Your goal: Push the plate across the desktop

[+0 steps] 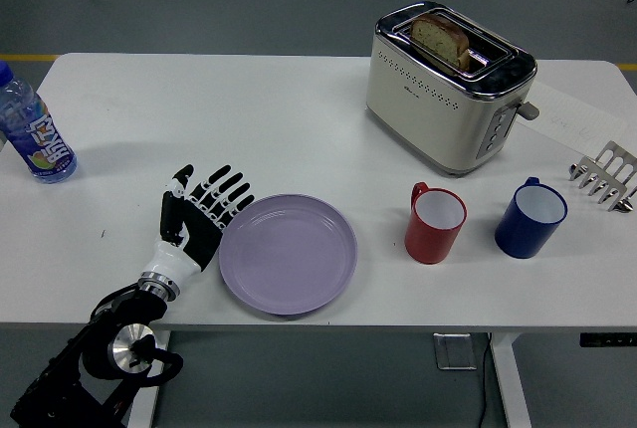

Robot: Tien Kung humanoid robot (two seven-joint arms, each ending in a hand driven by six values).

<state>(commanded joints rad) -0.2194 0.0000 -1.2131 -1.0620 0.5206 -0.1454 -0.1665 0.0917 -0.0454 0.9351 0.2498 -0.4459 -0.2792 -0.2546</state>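
Observation:
A lilac plate (289,253) lies flat on the white table (249,119), near its front edge and left of the middle. My left hand (204,214) is black and white, fingers spread and flat, holding nothing. Its fingertips (235,201) rest against the plate's left rim. The left arm comes in from the lower left corner. My right hand is out of view.
A red mug (435,222) stands just right of the plate, a blue mug (530,218) beyond it. A toaster (448,86) with a bread slice is at the back. A water bottle (32,129) stands at the far left. A metal rack (604,175) is at the right edge.

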